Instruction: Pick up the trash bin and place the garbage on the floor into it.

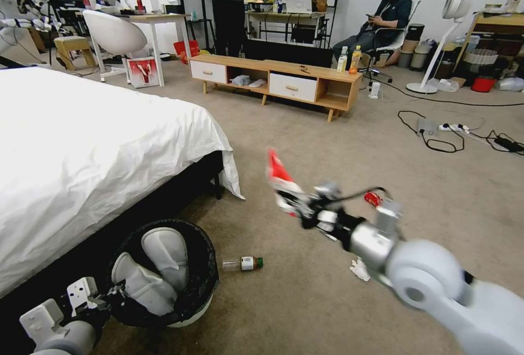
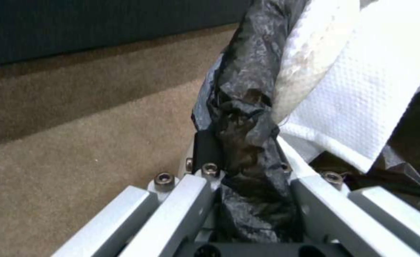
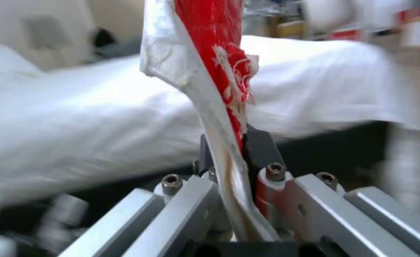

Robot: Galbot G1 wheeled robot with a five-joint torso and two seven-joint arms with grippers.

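So right now it's mid-carry on one piece of garbage. The right claw (image 1: 299, 209) is clenched on the flattened red-and-white paper cup (image 1: 279, 176), held up off the floor (image 1: 327, 142), out in front of the robot and to the right of the bed (image 1: 82, 142). In the right wrist view you can see the cup (image 3: 210, 71) squashed flat between the jaws.

The left claw (image 2: 248, 178) is gripping the trash bin (image 1: 188, 295) by its rim, with the black bag (image 2: 248, 107) pinched between the jaws. The bin sits low at the left beside the bed, and there's white paper (image 1: 158, 268) already stuffed inside.

My read: the cup needs to swing left and down until it's over the bin's opening, then get let go. The opening is pretty crowded, so it'd want to be well over the rim before releasing.

Left to do: the small green-capped bottle (image 1: 243, 263) lying just beside the bin, a crumpled tissue (image 1: 360, 269) under the right arm, and what looks like a red can (image 1: 373, 198) further out.
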